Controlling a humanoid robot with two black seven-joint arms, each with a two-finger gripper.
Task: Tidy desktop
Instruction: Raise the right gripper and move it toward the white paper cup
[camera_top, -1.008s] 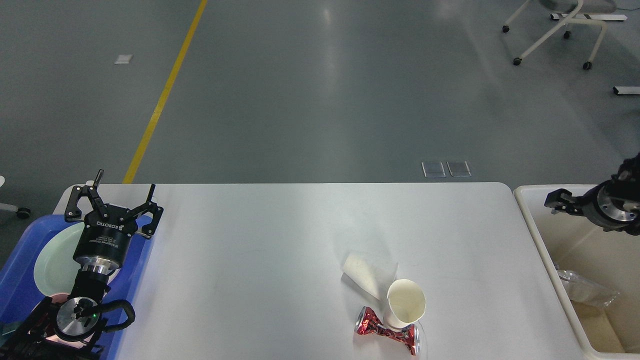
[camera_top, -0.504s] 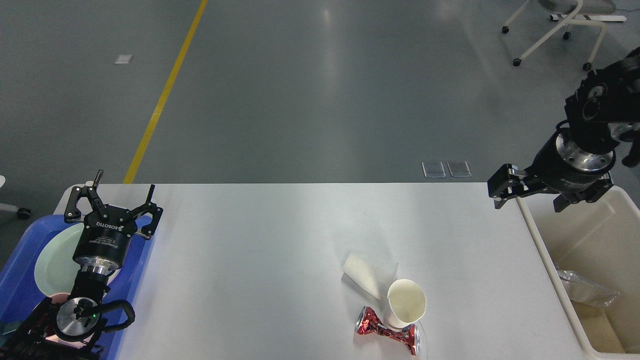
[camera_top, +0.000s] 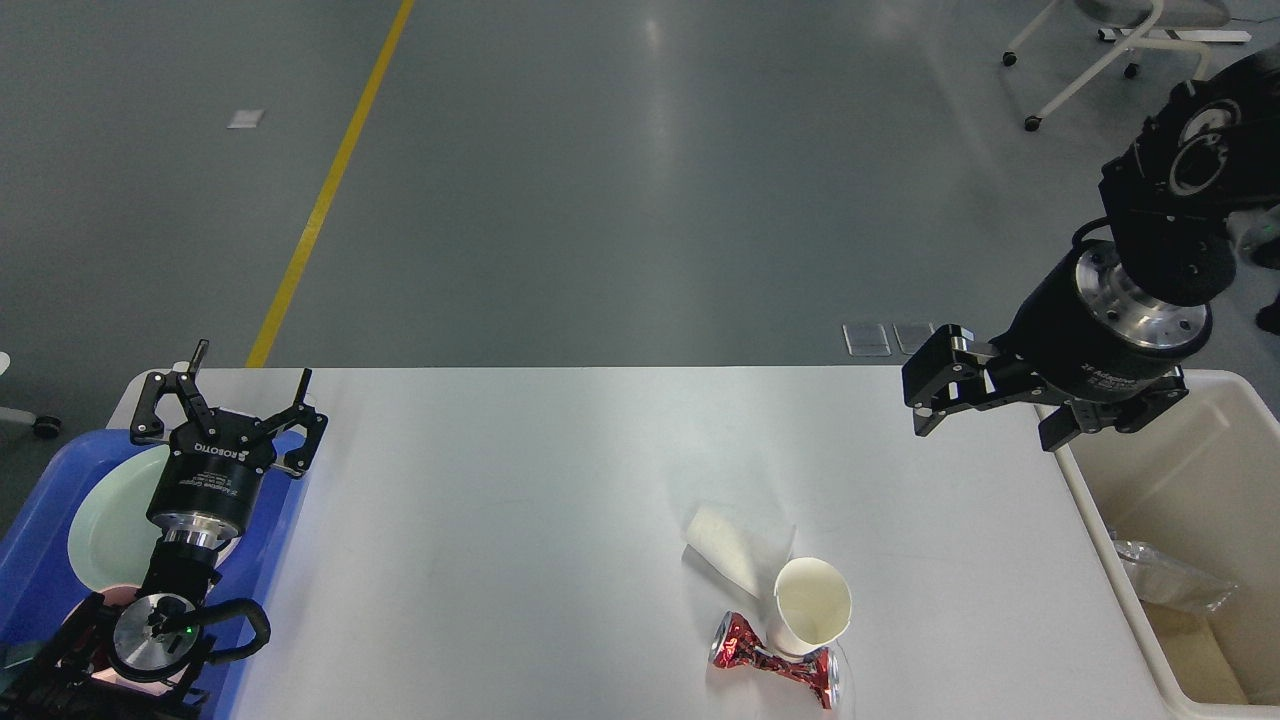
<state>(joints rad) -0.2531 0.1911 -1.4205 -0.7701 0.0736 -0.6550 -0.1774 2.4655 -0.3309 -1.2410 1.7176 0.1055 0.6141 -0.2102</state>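
The white desktop (camera_top: 520, 480) fills the middle of the head view. Near its front edge lie a white paper cup (camera_top: 812, 607) with its mouth toward me, a second flattened paper cup (camera_top: 728, 548) behind it, and a crushed red can (camera_top: 770, 662) touching the first cup. My right gripper (camera_top: 990, 425) is open and empty, held above the far right corner of the desktop, well behind the cups. My left gripper (camera_top: 252, 362) is open and empty at the far left, over the tray's far end.
A blue tray (camera_top: 40, 560) with a pale green plate (camera_top: 105, 520) sits at the left edge under my left arm. A cream bin (camera_top: 1180, 500) stands right of the desktop and holds a clear plastic wrapper (camera_top: 1165, 580). Chair legs (camera_top: 1100, 70) stand far back right.
My right arm has risen from over the bin and swung left; its gripper is now above the desktop's far right corner. The left arm and the items have not moved.
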